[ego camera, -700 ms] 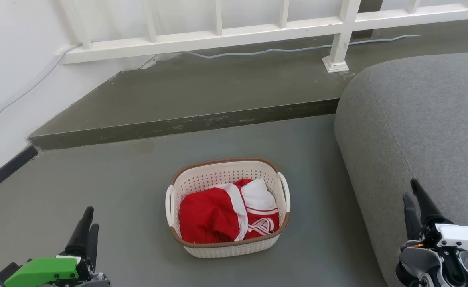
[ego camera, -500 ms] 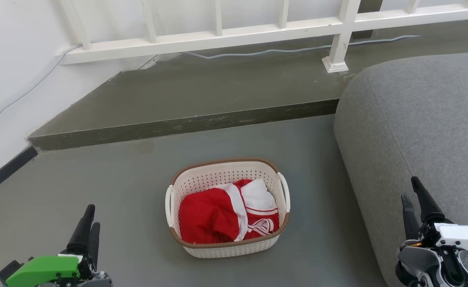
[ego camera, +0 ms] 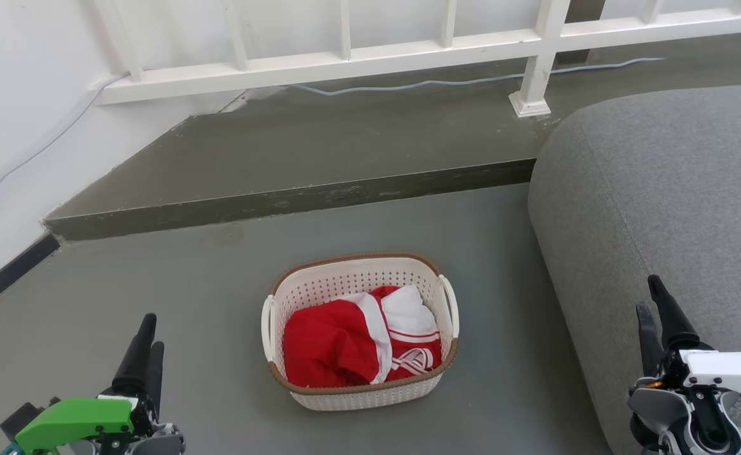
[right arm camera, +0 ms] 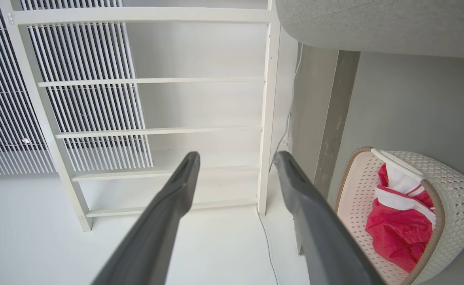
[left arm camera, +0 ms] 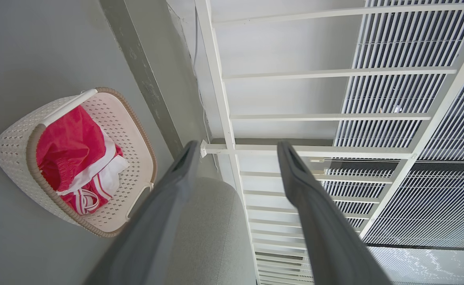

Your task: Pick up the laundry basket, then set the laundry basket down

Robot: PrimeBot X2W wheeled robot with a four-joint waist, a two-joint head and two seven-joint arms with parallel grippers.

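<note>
Grey floor (ego camera: 155, 284) takes the lower left of the head view, edged at the far left by a black skirting strip (ego camera: 4, 275) under a white wall (ego camera: 23, 95). A raised concrete step (ego camera: 319, 145) crosses the middle. Along the top runs a white railing (ego camera: 370, 60), with a pale cable (ego camera: 439, 81) passing behind its post (ego camera: 537, 69). A grey sofa (ego camera: 661, 189) takes the right side. Bunched red and white clothing (ego camera: 338, 341) lies at lower centre.

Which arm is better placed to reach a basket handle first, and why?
Probably the left. In the head view, the left claw is nearer the basket than the right claw, which sits beside the sofa. Both claws are open and touch nothing.
</note>
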